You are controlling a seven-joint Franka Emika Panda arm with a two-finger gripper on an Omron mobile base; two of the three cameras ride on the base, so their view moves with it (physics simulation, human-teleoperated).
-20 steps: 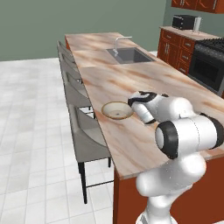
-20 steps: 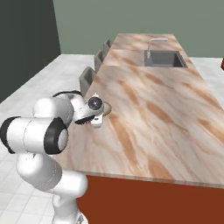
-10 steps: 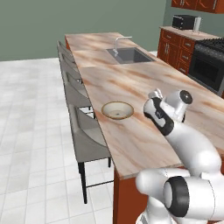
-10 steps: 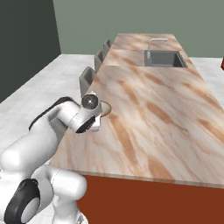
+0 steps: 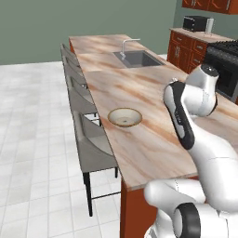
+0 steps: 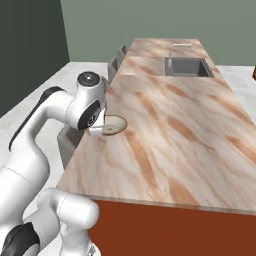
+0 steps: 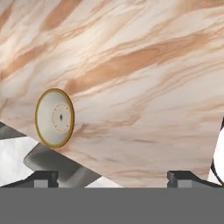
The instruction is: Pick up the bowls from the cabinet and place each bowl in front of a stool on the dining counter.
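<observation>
One cream-beige bowl [image 5: 124, 117] with a thin brown rim sits on the dining counter [image 5: 153, 139] near its left edge, in front of the nearest grey stool [image 5: 93, 144]. In the right base view the bowl [image 6: 116, 125] is partly covered by my arm [image 6: 90, 107]. The hand view looks down on the marble with the bowl [image 7: 54, 118] off to the left, apart from my gripper [image 7: 113, 178]. The gripper is open, its fingertips [image 7: 43, 177] stand wide apart and nothing lies between them. More stools [image 5: 74, 86] line the counter's left side.
An inset steel sink [image 5: 139, 59] with a faucet lies further along the counter. A black stove [image 5: 228, 56], a microwave [image 5: 197, 23] and reddish-brown wall cabinet doors [image 5: 209, 4] stand at the back right. White tiled floor [image 5: 32, 139] spreads to the left.
My arm has lifted and swung back from the bowl. The bowl has stayed where it was on the counter. The gripper has stayed open.
</observation>
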